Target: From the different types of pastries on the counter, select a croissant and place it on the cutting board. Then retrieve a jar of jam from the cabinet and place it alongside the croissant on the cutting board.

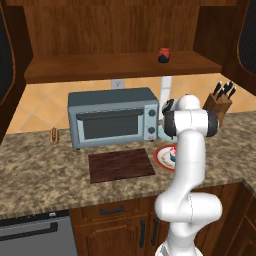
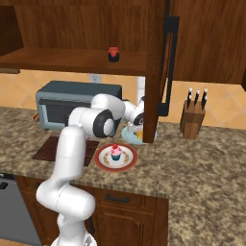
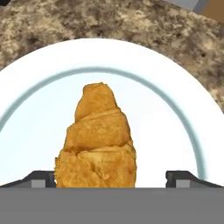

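Your gripper [image 3: 112, 177] sat low over the white plate [image 3: 39, 92], its fingertips [image 3: 41, 177] spread wide to either side of the croissant [image 3: 98, 140] with open plate beyond each. At centre right of the right base view, the open cabinet door [image 2: 154, 72] hung just beside the wrist. The cutting board [image 1: 121, 164] at centre of the left base view lay bare, the toaster oven [image 1: 112, 117] close behind it and the cupcake plate [image 1: 162, 156] beside it.

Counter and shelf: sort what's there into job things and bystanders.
Job:
croissant on white plate
cutting board
jam jar on the cabinet shelf

Bystanders:
cupcake
hot-dog bun
toaster oven
knife block
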Robot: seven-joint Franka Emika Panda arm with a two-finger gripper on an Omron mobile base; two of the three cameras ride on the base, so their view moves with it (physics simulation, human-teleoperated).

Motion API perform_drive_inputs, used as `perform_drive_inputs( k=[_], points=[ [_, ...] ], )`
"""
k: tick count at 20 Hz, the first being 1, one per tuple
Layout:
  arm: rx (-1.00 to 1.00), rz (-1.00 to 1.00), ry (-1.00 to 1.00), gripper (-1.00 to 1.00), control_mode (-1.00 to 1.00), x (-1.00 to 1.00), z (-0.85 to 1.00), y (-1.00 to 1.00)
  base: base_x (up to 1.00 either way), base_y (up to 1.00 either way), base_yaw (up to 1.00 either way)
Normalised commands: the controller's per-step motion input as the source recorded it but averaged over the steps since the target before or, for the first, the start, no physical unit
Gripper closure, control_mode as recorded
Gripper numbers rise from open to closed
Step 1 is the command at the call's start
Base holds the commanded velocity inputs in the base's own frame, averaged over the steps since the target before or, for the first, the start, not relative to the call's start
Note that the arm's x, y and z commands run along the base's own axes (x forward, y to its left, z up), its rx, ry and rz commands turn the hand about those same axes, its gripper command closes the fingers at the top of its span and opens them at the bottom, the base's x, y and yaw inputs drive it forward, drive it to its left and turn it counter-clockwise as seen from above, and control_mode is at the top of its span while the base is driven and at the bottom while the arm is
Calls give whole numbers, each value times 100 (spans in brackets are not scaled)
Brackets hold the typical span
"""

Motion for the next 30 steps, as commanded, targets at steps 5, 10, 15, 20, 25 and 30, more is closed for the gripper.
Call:
perform_drive_inputs(
  k=[5,10,15,20,25,30],
  points=[
    [0,0,0,100,-100,-4,-5,0,0,0,0],
    [0,0,-12,100,-100,-21,66,0,0,0,0],
    [0,0,-16,100,-100,-61,37,0,0,0,0],
    [0,0,-10,100,-100,-65,6,0,0,0,0],
    [0,0,-13,100,-100,-67,4,2,0,0,0],
    [0,0,-18,100,-100,-73,18,11,0,0,0]
  ],
)
